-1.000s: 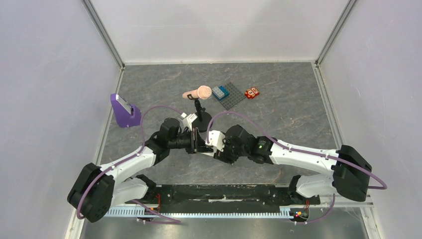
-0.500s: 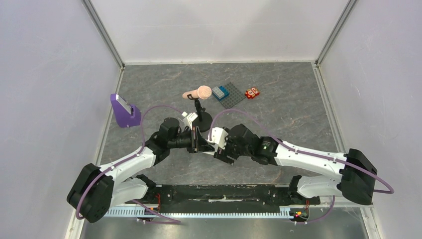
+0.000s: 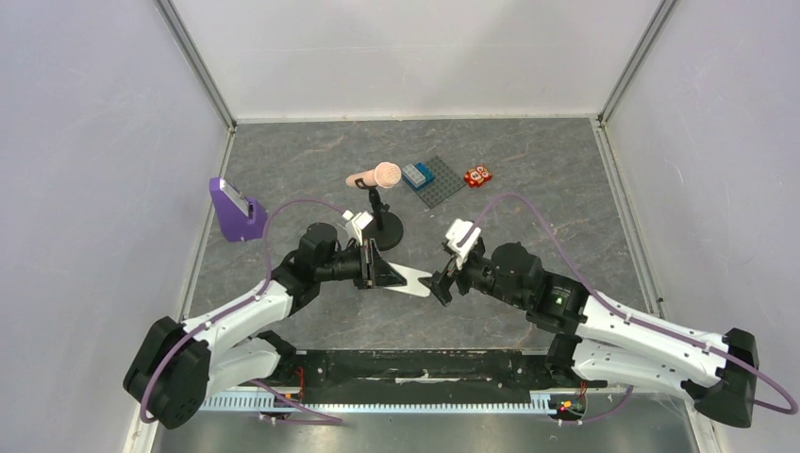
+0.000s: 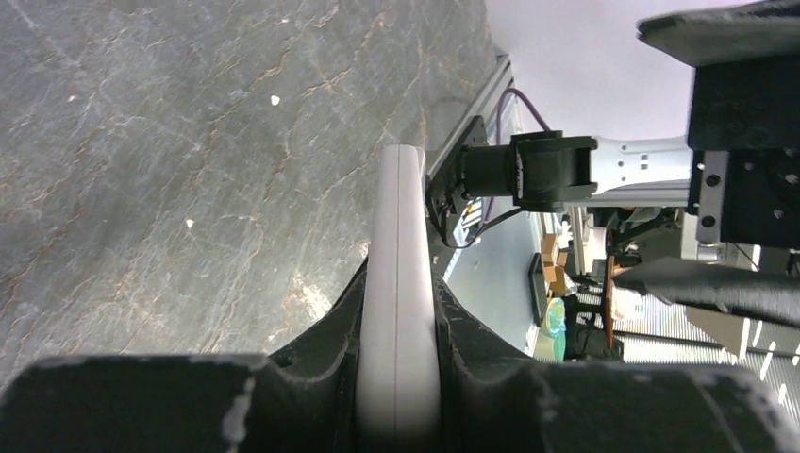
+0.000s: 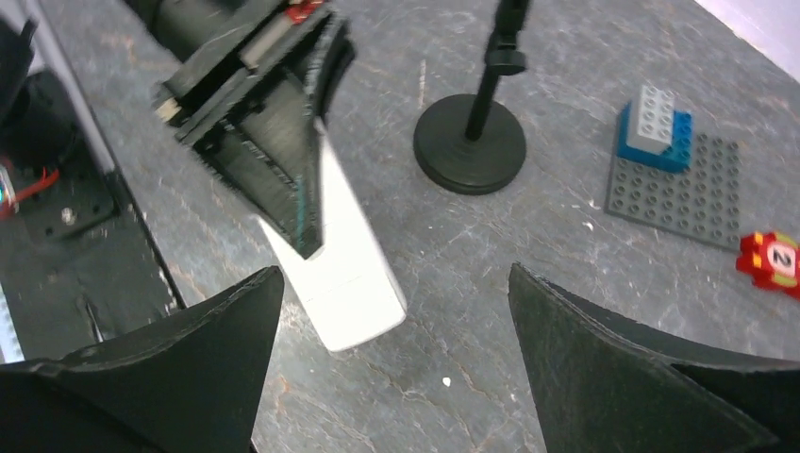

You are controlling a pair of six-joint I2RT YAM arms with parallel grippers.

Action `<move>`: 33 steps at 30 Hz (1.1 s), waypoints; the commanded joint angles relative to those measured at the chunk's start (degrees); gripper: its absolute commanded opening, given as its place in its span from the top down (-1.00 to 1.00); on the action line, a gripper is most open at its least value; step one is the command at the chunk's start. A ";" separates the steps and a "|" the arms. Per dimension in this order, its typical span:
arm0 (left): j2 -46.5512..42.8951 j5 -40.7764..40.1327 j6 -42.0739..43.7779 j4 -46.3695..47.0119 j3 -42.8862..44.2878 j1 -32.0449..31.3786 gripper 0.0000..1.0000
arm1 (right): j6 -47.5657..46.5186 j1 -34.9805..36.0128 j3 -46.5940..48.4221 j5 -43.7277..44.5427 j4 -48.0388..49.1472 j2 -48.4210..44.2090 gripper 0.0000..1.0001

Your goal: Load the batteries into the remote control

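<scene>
Remote control (image 3: 408, 279): plain white oblong, left gripper (image 3: 375, 267) jaws clamping it; right gripper (image 3: 441, 281) jaws spread.

Digit "2" in a white circle on red block (image 5: 775, 262), right edge, right wrist view. Nothing else legible.

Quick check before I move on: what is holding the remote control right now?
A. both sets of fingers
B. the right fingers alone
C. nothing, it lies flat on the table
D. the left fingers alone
D: the left fingers are clamped on the remote control, while the right fingers stand wide open on either side of its free end without gripping it.
</scene>
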 commanded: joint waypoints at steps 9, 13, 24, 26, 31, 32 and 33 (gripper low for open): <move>-10.12 1.21 -10.80 4.97 3.91 0.00 0.96 | 34.47 -0.68 -2.59 19.19 4.87 -5.97 -0.75; -11.54 1.21 -15.79 9.25 3.51 0.01 0.96 | 38.86 -1.02 -2.06 17.04 5.04 -7.23 -0.78; -13.03 1.93 -24.85 18.48 3.42 0.01 0.96 | 45.74 -4.68 -1.49 -3.01 9.78 -5.85 -0.58; -12.95 2.24 -26.04 20.31 2.78 0.01 0.96 | 46.84 -6.07 -1.28 -6.53 9.69 -5.59 -0.50; -12.85 2.86 -28.31 24.64 1.37 0.05 0.96 | 50.12 -10.39 -3.05 -11.73 10.70 -6.25 -0.29; -12.81 3.05 -28.58 25.39 1.13 0.00 0.96 | 50.78 -11.36 -3.64 -12.57 11.43 -6.45 -0.25; -12.78 3.15 -28.73 25.68 1.05 0.01 0.96 | 51.48 -12.01 -4.25 -13.36 12.02 -6.79 -0.23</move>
